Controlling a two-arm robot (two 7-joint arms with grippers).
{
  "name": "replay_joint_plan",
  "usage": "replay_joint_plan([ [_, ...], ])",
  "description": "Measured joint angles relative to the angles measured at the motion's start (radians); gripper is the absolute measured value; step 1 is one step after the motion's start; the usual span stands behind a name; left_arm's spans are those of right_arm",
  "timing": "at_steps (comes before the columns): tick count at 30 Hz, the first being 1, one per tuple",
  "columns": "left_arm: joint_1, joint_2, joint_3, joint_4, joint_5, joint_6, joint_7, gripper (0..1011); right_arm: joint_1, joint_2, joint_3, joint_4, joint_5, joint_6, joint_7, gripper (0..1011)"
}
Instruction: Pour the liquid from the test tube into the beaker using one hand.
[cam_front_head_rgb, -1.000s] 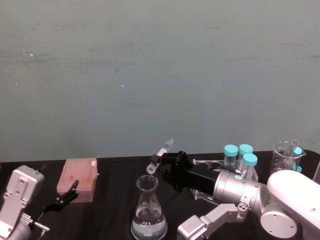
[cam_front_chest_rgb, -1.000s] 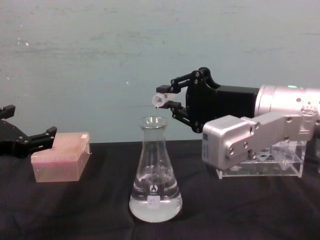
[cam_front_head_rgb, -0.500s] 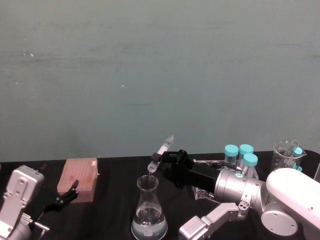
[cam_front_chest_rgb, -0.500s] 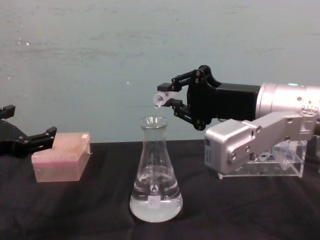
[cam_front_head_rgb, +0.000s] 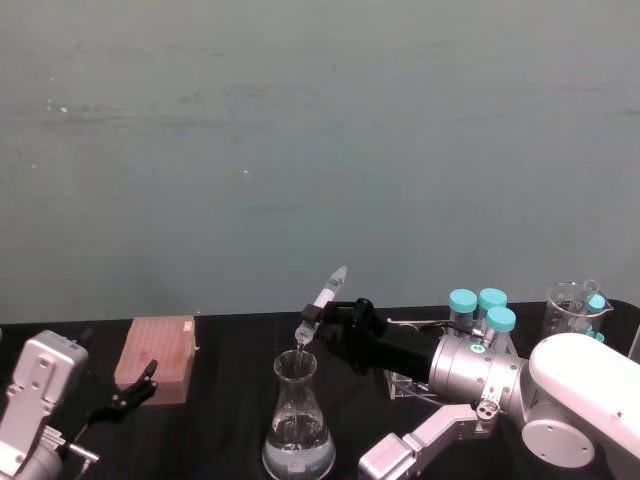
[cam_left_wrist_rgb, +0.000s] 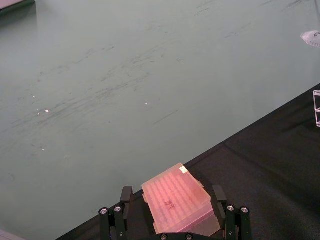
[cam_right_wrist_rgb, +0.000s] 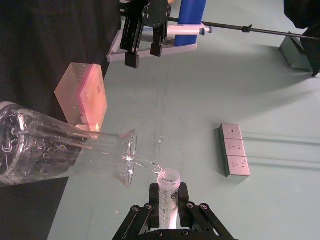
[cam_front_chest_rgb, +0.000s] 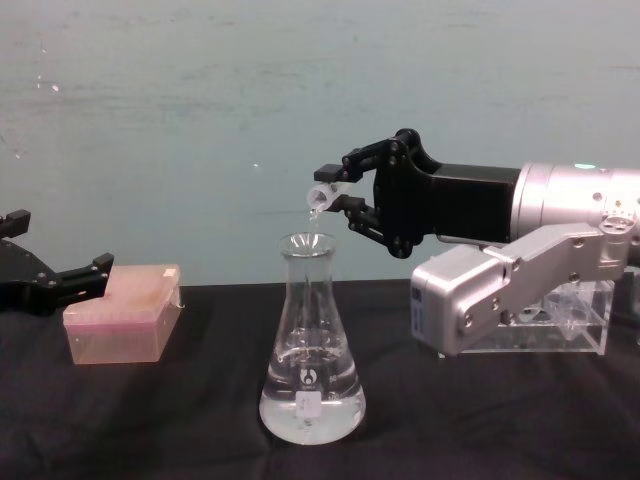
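My right gripper (cam_front_chest_rgb: 341, 194) is shut on the test tube (cam_front_chest_rgb: 322, 192), holding it tilted with its open mouth just above the beaker's rim. The beaker (cam_front_chest_rgb: 311, 345) is a clear conical flask standing upright on the black table. A thin thread of clear liquid (cam_right_wrist_rgb: 148, 165) runs from the tube's mouth into the neck, and more liquid (cam_front_chest_rgb: 311, 415) pools in the wide base. From the head view, the tube (cam_front_head_rgb: 322, 303) slants down to the left over the beaker (cam_front_head_rgb: 297, 420), with the right gripper (cam_front_head_rgb: 324, 322) around its lower part. My left gripper (cam_front_chest_rgb: 60, 280) rests open at the far left.
A pink tip box (cam_front_chest_rgb: 122, 312) lies left of the flask, right in front of the left gripper (cam_left_wrist_rgb: 170, 222). A clear rack (cam_front_chest_rgb: 560, 322) with turquoise-capped tubes (cam_front_head_rgb: 480, 308) stands at the right behind my right arm. A small glass beaker (cam_front_head_rgb: 572, 308) stands beyond it.
The right gripper has lifted a little and tipped the tube further, keeping its mouth over the flask's rim; a thin stream now falls into the neck. The left arm has not moved.
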Motion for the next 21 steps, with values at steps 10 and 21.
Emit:
replay_joint_plan([
  [10,0.000,0.000,0.000,0.000,0.000,0.000,0.000,1000,0.010,0.003,-0.013,0.003,-0.009,0.007,-0.012,211],
  [21,0.000,0.000,0.000,0.000,0.000,0.000,0.000,1000,0.015,0.010,-0.027,-0.003,-0.022,0.013,-0.022,211],
])
